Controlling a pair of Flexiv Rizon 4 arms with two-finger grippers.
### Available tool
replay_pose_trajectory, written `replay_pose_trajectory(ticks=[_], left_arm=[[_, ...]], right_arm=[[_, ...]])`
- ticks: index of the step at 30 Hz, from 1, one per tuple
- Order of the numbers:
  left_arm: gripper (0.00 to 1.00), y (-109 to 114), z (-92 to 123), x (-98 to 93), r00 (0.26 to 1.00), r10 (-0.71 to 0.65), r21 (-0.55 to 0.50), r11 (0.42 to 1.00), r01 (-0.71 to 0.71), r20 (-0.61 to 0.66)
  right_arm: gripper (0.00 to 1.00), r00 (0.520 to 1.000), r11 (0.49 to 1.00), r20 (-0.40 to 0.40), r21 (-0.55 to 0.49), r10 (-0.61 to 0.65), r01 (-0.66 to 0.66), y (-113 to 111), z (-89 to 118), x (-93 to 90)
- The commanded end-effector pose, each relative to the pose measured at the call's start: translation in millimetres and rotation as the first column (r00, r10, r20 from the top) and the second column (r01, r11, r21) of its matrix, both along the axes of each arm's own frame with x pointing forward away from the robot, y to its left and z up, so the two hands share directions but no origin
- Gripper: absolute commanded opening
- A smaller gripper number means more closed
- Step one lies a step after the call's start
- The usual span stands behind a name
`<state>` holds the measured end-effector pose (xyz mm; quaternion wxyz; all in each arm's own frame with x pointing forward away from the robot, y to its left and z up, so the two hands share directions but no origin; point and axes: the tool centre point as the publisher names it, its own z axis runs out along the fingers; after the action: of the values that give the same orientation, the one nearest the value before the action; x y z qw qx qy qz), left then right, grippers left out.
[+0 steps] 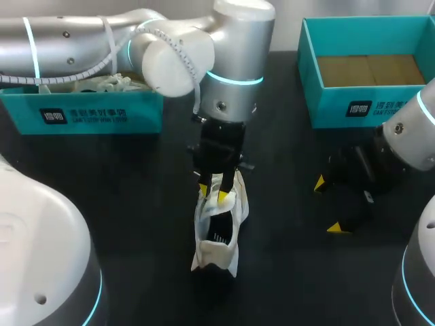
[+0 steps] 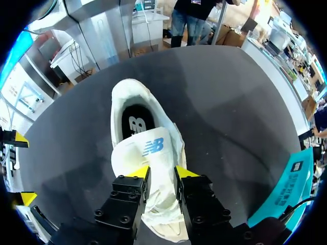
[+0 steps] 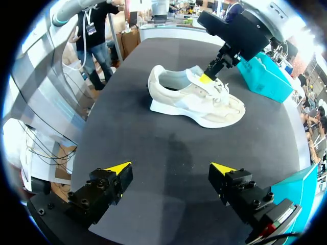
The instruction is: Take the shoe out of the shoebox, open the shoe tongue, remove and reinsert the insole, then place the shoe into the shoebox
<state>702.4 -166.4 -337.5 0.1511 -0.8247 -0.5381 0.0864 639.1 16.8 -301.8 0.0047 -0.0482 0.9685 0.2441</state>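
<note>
Two claws, one busy: left claw (image 1: 213,195) is clamped on the sneaker (image 1: 217,238) tongue (image 2: 153,153), I'd guess to fold it open, sneaker mid-frame on the bench (image 1: 136,204). Right claw (image 1: 329,205) hangs wide open, empty, at frame right.

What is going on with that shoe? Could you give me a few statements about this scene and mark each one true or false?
1. The shoe sits on the table, not in a box. True.
2. The left gripper is shut on the shoe's tongue. True.
3. The right gripper holds the shoe's heel. False: it is open and empty, apart from the shoe.
4. The shoe is black. False: it is white and cream.
5. The teal box by the right arm has a lid on. False: it is open at the top.
</note>
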Motion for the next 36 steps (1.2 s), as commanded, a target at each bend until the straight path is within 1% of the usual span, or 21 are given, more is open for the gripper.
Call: replay_pose_trajectory(ticks=[1, 4, 6, 8, 9, 13, 18, 20, 28, 30, 33, 36], left_arm=[[0.29, -0.3, 2.1, 0.6, 1.0, 0.009, -0.018, 1.0, -0.009, 0.004], [0.3, -0.2, 13.0, 4.2, 0.999, 0.049, -0.084, 0.995, -0.05, -0.014], [0.33, -1.5, 15.7, 5.0, 0.998, 0.067, -0.108, 0.992, -0.068, -0.015], [0.33, -3.0, 16.2, 4.7, 0.997, 0.072, -0.115, 0.991, -0.074, -0.019], [0.31, -4.4, 14.9, 3.6, 0.997, 0.074, -0.113, 0.991, -0.075, -0.017], [0.3, -8.9, 4.6, -0.3, 0.997, 0.071, -0.095, 0.993, -0.071, -0.004], [0.31, -14.3, -5.5, -0.7, 0.994, 0.109, -0.129, 0.986, -0.107, 0.01], [0.29, -15.8, -9.0, -2.7, 0.993, 0.113, -0.131, 0.985, -0.111, 0.013], [0.29, -14.9, -21.1, -14.2, 0.996, 0.076, -0.084, 0.994, -0.072, 0.05], [0.29, -11.2, -17.4, -14.7, 0.995, 0.082, -0.099, 0.992, -0.076, 0.057], [0.29, -2.4, -2.8, -10.7, 0.993, 0.114, -0.157, 0.982, -0.106, 0.044], [0.29, 0.2, 4.9, -8.2, 0.99, 0.134, -0.194, 0.973, -0.122, 0.045]], right_arm=[[1.0, 1.0, 1.0, 0.002, -0.002, 0.0, 0.0, 0.5, -0.5, -0.6], [1.0, 1.0, 1.0, 0.002, -0.002, 0.0, 0.0, 0.5, -0.5, -0.6], [1.0, 1.0, 1.0, 0.002, -0.002, 0.0, 0.0, 0.5, -0.5, -0.6], [1.0, 1.0, 1.0, 0.002, -0.002, 0.0, 0.0, 0.5, -0.5, -0.6], [1.0, 1.0, 1.0, 0.002, -0.002, 0.0, 0.0, 0.5, -0.5, -0.6], [1.0, 1.0, 1.0, 0.002, -0.002, 0.0, 0.0, 0.5, -0.5, -0.6], [1.0, 1.0, 1.0, 0.002, -0.002, 0.0, 0.0, 0.5, -0.5, -0.6], [1.0, 1.0, 1.0, 0.002, -0.002, 0.0, 0.0, 0.5, -0.5, -0.6], [1.0, 1.0, 1.0, 0.002, -0.002, 0.0, 0.0, 0.5, -0.5, -0.6], [1.0, 1.0, 1.0, 0.002, -0.002, 0.0, 0.0, 0.5, -0.5, -0.6], [1.0, 1.0, 1.0, 0.002, -0.002, 0.0, 0.0, 0.5, -0.5, -0.6], [1.0, 1.0, 1.0, 0.002, -0.002, 0.0, 0.0, 0.5, -0.5, -0.6]])
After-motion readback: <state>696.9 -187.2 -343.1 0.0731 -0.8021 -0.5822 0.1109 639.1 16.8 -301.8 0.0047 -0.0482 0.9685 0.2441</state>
